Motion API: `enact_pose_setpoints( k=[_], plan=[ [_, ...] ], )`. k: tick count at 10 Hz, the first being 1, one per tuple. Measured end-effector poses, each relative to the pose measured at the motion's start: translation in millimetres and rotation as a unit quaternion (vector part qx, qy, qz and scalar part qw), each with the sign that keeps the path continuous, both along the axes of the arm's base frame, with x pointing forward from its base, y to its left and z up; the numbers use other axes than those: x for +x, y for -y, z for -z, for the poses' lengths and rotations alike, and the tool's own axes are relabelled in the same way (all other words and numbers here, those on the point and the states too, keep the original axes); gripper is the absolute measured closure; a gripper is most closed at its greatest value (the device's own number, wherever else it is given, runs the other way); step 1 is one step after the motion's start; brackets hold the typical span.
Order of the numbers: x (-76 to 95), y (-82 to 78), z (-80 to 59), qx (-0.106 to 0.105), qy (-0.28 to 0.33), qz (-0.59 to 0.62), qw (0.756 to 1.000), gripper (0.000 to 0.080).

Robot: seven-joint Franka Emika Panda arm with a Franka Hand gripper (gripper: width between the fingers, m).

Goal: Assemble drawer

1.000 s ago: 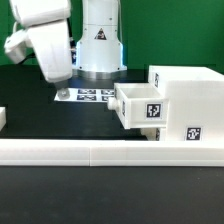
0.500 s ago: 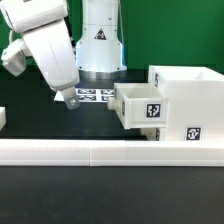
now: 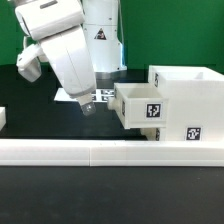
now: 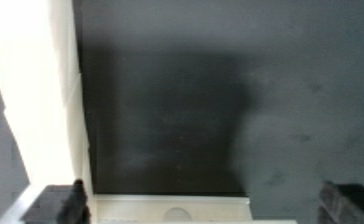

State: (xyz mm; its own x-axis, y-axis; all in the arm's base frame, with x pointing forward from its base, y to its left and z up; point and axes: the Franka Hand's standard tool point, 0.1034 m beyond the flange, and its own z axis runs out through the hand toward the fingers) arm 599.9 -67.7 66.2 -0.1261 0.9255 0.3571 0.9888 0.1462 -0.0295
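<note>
**The arm swings toward the white drawer**

Nearest in the exterior view is the long low white border rail (image 3: pixel 100 152). It runs across the dark counter (image 3: pixel 30 100) from side to side.

Behind the rail, on the exterior view's right, stands the white plastic drawer box (image 3: pixel 185 105). It has black-and-white square tags on its front. A shallow white tray (image 3: pixel 140 105) sticks out of the box toward the exterior view's left. The tray also has a square tag. A little white knob (image 3: pixel 152 134) shows on its front.

Just to the left of the tray hangs the robot's big white arm (image 3: pixel 62 45). Its hand (image 3: pixel 86 104) points down, close above the counter and near the tray, but it does not touch the tray. A second ago the hand was farther to the exterior view's left. It has moved toward the tray. The drawer box and tray have not moved.

Behind the hand lies the flat white marker board (image 3: pixel 104 95). The arm now covers more of it than before.

In the wrist view, two dark fingertips (image 4: pixel 54 205) stand far apart, so the hand is open and holds nothing. Between them shows a white edge with a small knob.
</note>
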Motion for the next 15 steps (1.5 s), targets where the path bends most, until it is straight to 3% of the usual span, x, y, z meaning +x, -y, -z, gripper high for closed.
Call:
enact_pose_setpoints(
  k=[2,6,9,15],
  plan=[
    [3.1,0.0,1.6,-0.001,0.008,0.003,1.0,0.015],
    [14.4,-21.8,0.1,-0.004,0.029,0.015,0.999,0.015],
    [8.6,-33.4,6.9,-0.003,0.03,0.015,0.999,0.015],
    [9.6,-57.2,6.5,-0.004,0.02,0.034,0.999,0.015]
  ],
)
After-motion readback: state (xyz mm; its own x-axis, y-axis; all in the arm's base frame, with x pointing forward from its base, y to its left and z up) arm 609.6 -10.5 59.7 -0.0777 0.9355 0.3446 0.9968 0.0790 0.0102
